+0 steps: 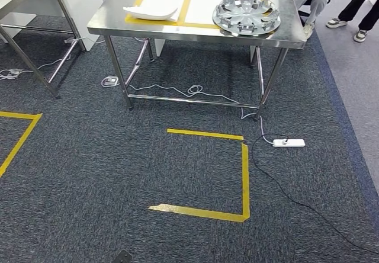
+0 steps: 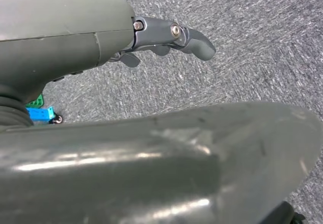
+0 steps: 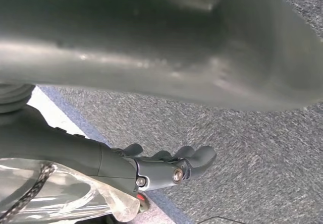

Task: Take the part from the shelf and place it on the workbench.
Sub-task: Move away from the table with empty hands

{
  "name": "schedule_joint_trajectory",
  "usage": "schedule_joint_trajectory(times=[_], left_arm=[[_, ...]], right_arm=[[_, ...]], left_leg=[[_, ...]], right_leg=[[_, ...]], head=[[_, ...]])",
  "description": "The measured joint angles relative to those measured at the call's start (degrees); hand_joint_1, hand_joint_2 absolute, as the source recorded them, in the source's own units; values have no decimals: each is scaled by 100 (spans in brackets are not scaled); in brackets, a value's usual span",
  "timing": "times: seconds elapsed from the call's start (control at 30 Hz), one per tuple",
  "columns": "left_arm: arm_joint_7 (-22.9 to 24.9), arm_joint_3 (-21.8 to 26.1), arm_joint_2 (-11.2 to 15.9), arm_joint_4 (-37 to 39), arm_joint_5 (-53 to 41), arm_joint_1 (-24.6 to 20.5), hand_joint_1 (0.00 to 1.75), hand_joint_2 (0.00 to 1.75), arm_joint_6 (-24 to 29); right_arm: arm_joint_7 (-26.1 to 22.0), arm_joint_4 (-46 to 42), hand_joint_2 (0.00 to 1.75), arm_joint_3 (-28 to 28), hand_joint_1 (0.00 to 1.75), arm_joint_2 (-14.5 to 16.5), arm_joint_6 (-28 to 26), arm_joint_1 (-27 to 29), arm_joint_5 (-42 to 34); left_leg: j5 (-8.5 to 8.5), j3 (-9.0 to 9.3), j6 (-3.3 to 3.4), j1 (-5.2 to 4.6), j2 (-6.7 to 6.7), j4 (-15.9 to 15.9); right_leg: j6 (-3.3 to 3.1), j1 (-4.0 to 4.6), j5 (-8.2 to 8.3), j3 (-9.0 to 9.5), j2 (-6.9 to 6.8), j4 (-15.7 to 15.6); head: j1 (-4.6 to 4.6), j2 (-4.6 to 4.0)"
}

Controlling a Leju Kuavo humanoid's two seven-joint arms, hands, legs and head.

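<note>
1. One silver wheel cover [image 1: 246, 14], the part, is lying flat on the steel workbench [image 1: 290, 35], near its right front corner and partly over a yellow-taped rectangle [image 1: 192, 2].
2. Sitting well apart from it on the left side of the same top is a white curved piece [image 1: 150, 13], inside another taped outline.
3. Neither hand is touching the part. The left hand [image 2: 167, 35] is hanging over grey carpet [image 1: 89, 168] with its fingers [image 2: 198, 45] stretched out close together and holding nothing.
4. The right hand [image 3: 167, 166] is hanging the same way, fingers [image 3: 198, 156] extended side by side and empty, with clear plastic wrap [image 3: 57, 193] showing by the wrist.
5. Yellow tape [image 1: 244, 180] is marking a square on the floor before the bench, and a white power strip [image 1: 288, 143] is lying beside the bench's right leg.
6. Someone's legs and shoes [image 1: 344, 23] are showing beyond the bench at the right.
</note>
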Motion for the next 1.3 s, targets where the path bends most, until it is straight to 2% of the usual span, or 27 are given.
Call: schedule_joint_trajectory(times=[0.13,0.2,0.27,0.3,0.33,0.4,0.43,0.47,0.5,0.57,0.6,0.63,0.67,0.73,0.8,0.83,0.9,0.93,0.97,1.0,1.03,1.1,1.17,1.2,1.23,1.27,1.3], left_arm=[[0,0,-1,0,0,1,0,0,-1],[0,0,4,0,0,0,0,0,-2],[0,0,3,0,-1,-1,0,0,-4],[0,0,-1,0,-1,-3,0,0,-5],[0,0,-5,0,-2,-3,0,0,-6],[0,0,-13,0,-5,2,0,0,-11],[0,0,-16,0,-7,6,0,0,-14],[0,0,-21,0,-9,9,0,0,-17],[0,0,-23,0,-10,10,0,0,-20],[0,0,-26,0,-11,11,0,0,-27],[0,0,-24,0,-12,10,0,0,-29],[0,0,-23,0,-13,9,0,0,-31],[0,0,-21,0,-14,8,0,0,-31],[0,0,-22,0,-16,4,0,0,-31],[0,-1,-21,0,-19,0,0,0,-31],[0,-1,-21,0,-20,0,0,0,-31],[0,-1,-20,0,-21,5,0,0,-32],[0,-1,-20,0,-22,8,0,0,-33],[0,-1,-20,0,-23,11,0,0,-36],[0,-2,-20,0,-25,11,0,0,-37],[0,-2,-20,0,-26,11,0,0,-39],[1,-2,-9,0,-26,12,0,0,-39],[2,-2,4,1,-27,11,0,0,-40],[3,-2,8,2,-28,8,0,0,-40],[3,-2,-1,2,-28,3,0,0,-41],[5,-2,-9,2,-28,-3,0,0,-41],[6,-2,-15,2,-28,-5,0,0,-40]], right_arm=[[-16,0,0,-2,0,2,11,0,-47],[-21,0,0,-4,0,6,19,0,-61],[-23,0,0,-7,0,9,29,-1,-61],[-24,0,0,-10,0,7,34,-2,-61],[-24,0,0,-16,0,5,38,-3,-61],[-21,0,0,-30,0,3,60,1,-63],[-20,0,0,-35,0,3,74,9,-64],[-17,0,0,-39,0,3,88,18,-67],[-15,0,0,-43,0,-1,99,25,-70],[-11,0,0,-49,0,-16,107,14,-76],[-13,0,0,-50,0,-21,111,-1,-77],[-15,-1,0,-50,0,-22,114,-16,-76],[-18,-1,0,-49,0,-20,117,-25,-75],[-20,-2,0,-49,0,-17,120,-15,-68],[-19,-2,0,-50,0,-20,121,-1,-61],[-19,-2,0,-51,0,-22,121,-2,-60],[-20,-2,0,-52,0,-26,121,-8,-59],[-20,-2,0,-52,0,-26,122,-5,-57],[-20,-2,0,-52,0,-26,122,1,-56],[-20,-2,0,-52,0,-26,123,6,-56],[-19,-2,0,-52,0,-26,123,8,-56],[-17,-2,0,-52,0,-23,123,-2,-54],[-14,-2,0,-52,0,-19,124,-21,-52],[-13,-2,0,-52,0,-17,124,-20,-51],[-13,-1,0,-52,0,-18,125,-10,-51],[-12,-1,0,-52,0,-19,125,7,-53],[-12,0,0,-51,0,-19,127,20,-54]], left_leg=[[-1,-1,1,-2,0,3],[4,-2,52,-19,-3,-1],[81,48,141,-3,9,-135],[131,78,176,11,25,-220],[173,96,200,25,42,-285],[193,78,217,17,80,-297],[191,63,211,15,100,-285],[184,52,200,17,123,-269],[172,42,181,24,150,-244],[118,14,99,48,219,-144],[74,-5,44,49,253,-71],[36,-22,-9,43,287,-11],[13,-29,-53,33,319,27],[6,-21,-111,38,377,40],[-135,-60,-167,67,317,177],[-304,-142,-188,78,248,394],[-723,-417,-204,82,115,1108],[-859,-544,-197,80,90,1439],[-892,-606,-181,77,76,1618],[-812,-574,-152,71,61,1584],[-642,-450,-112,63,28,1342],[-275,-87,0,47,-216,582],[-145,111,74,27,-438,112],[-161,124,86,16,-454,62],[-144,130,89,8,-403,17],[-115,144,91,16,-336,-29],[-78,160,106,27,-267,-92]], right_leg=[[3,-1,4,1,0,-3],[49,-18,41,18,-4,-51],[98,-30,37,17,-7,-74],[98,-22,-51,-34,-2,22],[88,-16,-207,-148,3,256],[79,-7,-586,-490,12,989],[86,-8,-694,-632,10,1301],[98,-12,-694,-689,5,1431],[113,-20,-588,-642,-7,1346],[150,-35,-270,-308,-121,701],[135,-35,-169,-157,-180,394],[92,-29,-129,-56,-213,202],[35,-14,-148,-33,-217,146],[-90,1,-134,-61,-118,178],[-172,-1,-100,-84,-42,180],[-209,-4,-79,-86,-4,176],[-257,12,-48,-126,84,178],[-268,24,-39,-143,137,179],[-273,37,-31,-154,196,180],[-273,50,-23,-159,261,180],[-267,59,-15,-160,331,181],[-243,62,6,-169,467,181],[-188,37,40,-215,595,183],[-146,24,63,-243,654,175],[-99,13,89,-282,718,153],[-66,7,98,-309,717,146],[-41,18,54,-357,622,192]], head=[[-1,-1],[-4,0],[-1,0],[11,1],[23,0],[38,1],[38,1],[37,1],[37,0],[39,-1],[42,-1],[38,-1],[35,-1],[26,0],[22,0],[20,-1],[19,0],[20,0],[20,1],[21,1],[21,1],[27,1],[21,-1],[16,-1],[6,-1],[6,0],[19,0]])
